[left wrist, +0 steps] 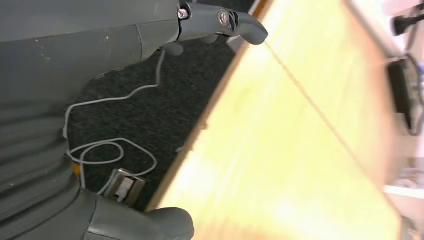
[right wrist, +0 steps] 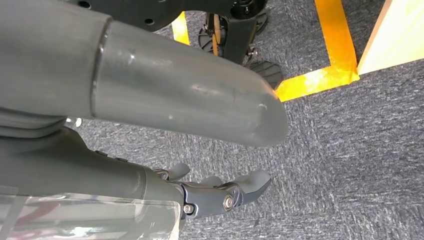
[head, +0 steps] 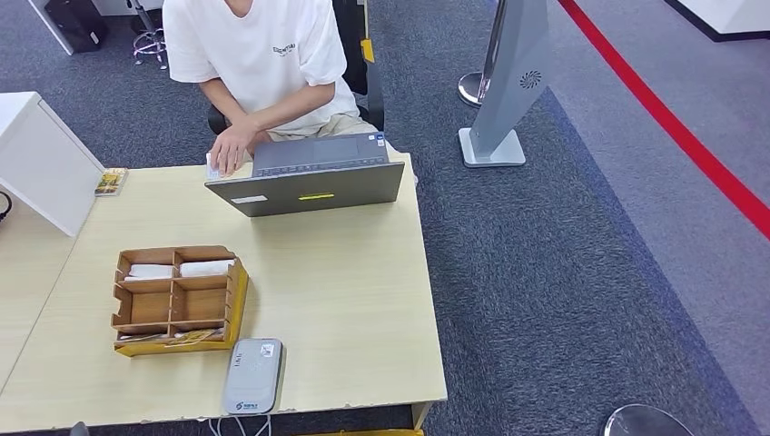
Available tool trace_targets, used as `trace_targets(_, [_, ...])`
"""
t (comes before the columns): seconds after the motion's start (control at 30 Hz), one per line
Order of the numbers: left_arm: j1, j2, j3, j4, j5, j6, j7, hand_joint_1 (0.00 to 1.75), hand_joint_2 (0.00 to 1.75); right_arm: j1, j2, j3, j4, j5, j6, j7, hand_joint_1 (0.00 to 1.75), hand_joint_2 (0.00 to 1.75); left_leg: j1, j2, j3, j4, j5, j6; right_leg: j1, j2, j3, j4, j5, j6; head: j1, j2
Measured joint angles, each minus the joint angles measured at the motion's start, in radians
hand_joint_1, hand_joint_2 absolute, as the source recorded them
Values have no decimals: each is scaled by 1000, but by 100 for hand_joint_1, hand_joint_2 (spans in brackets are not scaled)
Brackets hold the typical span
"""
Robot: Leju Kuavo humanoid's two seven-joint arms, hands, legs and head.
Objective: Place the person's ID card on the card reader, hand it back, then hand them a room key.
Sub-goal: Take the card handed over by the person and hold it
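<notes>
task not started, by my judgement: grey rounded card reader (head: 252, 376) near table's front edge lies bare, nothing on it. person's hand (head: 229, 150) rests on small white card (head: 211, 168), likely id, beside open grey laptop (head: 309, 177). all steps left: reading, return, key handover.

my left hand (left wrist: 125, 125) hangs by pale wooden table (left wrist: 300, 150) edge, fingers apart, holding nothing. my right hand (right wrist: 165, 130) hangs over carpet, fingers loose, nothing held.

count: one reader, one laptop, one brown cardboard organiser (head: 178, 299) with two white stacks (head: 179, 270), possibly keys.
</notes>
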Motion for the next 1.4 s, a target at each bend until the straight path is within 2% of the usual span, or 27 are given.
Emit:
trace_targets(0.3, [79, -53, -140, -262, 71, 105, -28, 0, 175, -1, 7, -30, 1, 11, -13, -3, 0, 0, 0, 0, 0, 0, 0, 0, 0, -1, 0, 0, 0, 0, 0, 0])
trace_targets(0.57, [141, -59, -292, -510, 90, 212, -98, 0, 175, -1, 9, -44, 1, 24, -16, -2, 0, 0, 0, 0, 0, 0, 0, 0, 0, -1, 0, 0, 0, 0, -1, 0])
trace_targets(0.73, [140, -42, -377, -636, 48, 302, -151, 0, 175, -6, 10, -44, 1, 46, -14, -2, 0, 0, 0, 0, 0, 0, 0, 0, 0, -1, 0, 0, 0, 0, -1, 0])
trace_targets(1.0, [36, 15, -462, -728, -135, 445, -183, 0, 175, -31, 19, -34, 3, 85, -12, 15, 0, 0, 0, 0, 1, 0, 1, 0, 0, 0, 1, 0, 1, 0, -1, 0])
trace_targets(1.4, [-192, 83, -473, -681, -487, 538, -197, 0, 175, -59, 28, 11, 7, 131, -2, 52, 0, 0, 0, 0, 1, 1, 2, 0, 0, 0, 0, 0, 1, 0, -1, 0])
